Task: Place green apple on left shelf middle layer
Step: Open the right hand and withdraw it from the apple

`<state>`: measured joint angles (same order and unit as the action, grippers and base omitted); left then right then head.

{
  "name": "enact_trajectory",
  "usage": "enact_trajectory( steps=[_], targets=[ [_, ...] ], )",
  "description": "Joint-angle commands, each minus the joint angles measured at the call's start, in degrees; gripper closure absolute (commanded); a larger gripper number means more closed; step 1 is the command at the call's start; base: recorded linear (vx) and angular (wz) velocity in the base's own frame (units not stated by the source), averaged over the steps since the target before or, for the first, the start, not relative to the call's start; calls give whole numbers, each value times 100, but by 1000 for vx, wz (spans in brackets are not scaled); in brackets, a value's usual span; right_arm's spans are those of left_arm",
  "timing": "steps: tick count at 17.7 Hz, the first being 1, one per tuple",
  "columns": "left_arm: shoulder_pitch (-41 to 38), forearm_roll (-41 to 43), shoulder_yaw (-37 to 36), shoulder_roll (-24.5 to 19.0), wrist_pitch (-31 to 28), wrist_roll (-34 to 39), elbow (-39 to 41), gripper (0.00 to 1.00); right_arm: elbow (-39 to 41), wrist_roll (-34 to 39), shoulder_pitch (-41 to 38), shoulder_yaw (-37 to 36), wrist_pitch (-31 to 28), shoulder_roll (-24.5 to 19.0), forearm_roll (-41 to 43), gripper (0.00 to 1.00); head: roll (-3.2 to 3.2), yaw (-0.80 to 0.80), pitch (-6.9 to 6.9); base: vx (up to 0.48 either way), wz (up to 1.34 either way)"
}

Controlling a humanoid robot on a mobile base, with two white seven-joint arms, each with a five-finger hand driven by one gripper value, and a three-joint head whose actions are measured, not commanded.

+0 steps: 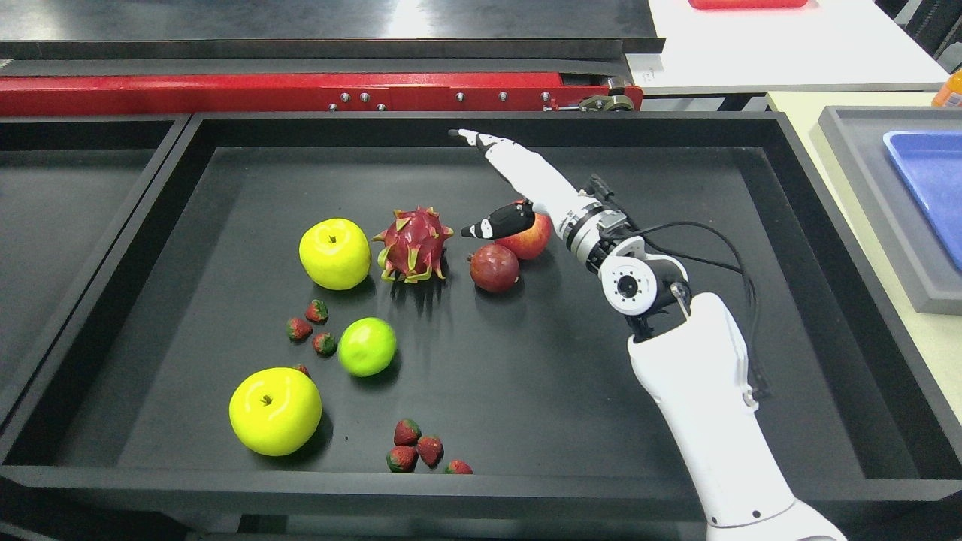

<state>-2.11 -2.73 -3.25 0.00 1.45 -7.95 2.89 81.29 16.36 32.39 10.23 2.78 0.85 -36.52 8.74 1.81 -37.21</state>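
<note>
Two yellow-green apples lie in the black tray (676, 165): one (335, 253) at the middle left, one (275, 410) at the front left. My right hand (492, 176) hovers over the tray's middle, right of both apples. Its fingers (518, 169) are stretched out flat toward the far wall and its thumb (500, 223) sticks out to the left. It holds nothing. It is above a red apple (530, 241). The left arm is out of view.
A dragon fruit (414, 244), a dark red pomegranate (494, 267), a lime (367, 346) and several strawberries (415, 449) lie in the tray. Another black tray (45, 225) adjoins on the left. A grey tray with a blue lid (928, 176) stands at the right.
</note>
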Motion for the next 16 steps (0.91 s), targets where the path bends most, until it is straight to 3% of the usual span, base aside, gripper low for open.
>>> enact_trajectory(
  steps=[1, 3, 8, 10, 13, 16],
  targets=[
    [0, 0, 0, -100, -4, 4, 1, 0, -218, -2086, -1328, -1076, 956, 15, 2215, 0, 0, 0, 0, 0, 0],
    [0, 0, 0, -100, -4, 4, 1, 0, -227, -3083, -2076, -1049, 1495, 15, 2579, 0, 0, 0, 0, 0, 0],
    [0, 0, 0, -100, -4, -5, 1, 0, -184, -3113, -3072, -487, 1804, 15, 3431, 0, 0, 0, 0, 0, 0],
    [0, -8, 0, -100, -4, -5, 1, 0, -157, -3052, -3116, -408, 1744, 15, 3459, 0, 0, 0, 0, 0, 0],
    [0, 0, 0, -100, -4, -5, 1, 0, 88, -2220, -3090, -302, 867, 15, 3459, 0, 0, 0, 0, 0, 0],
    [0, 0, 0, -100, -4, -5, 1, 0, 159, -1944, -3046, -302, 732, 15, 3450, 0, 0, 0, 0, 0, 0]
  ],
)
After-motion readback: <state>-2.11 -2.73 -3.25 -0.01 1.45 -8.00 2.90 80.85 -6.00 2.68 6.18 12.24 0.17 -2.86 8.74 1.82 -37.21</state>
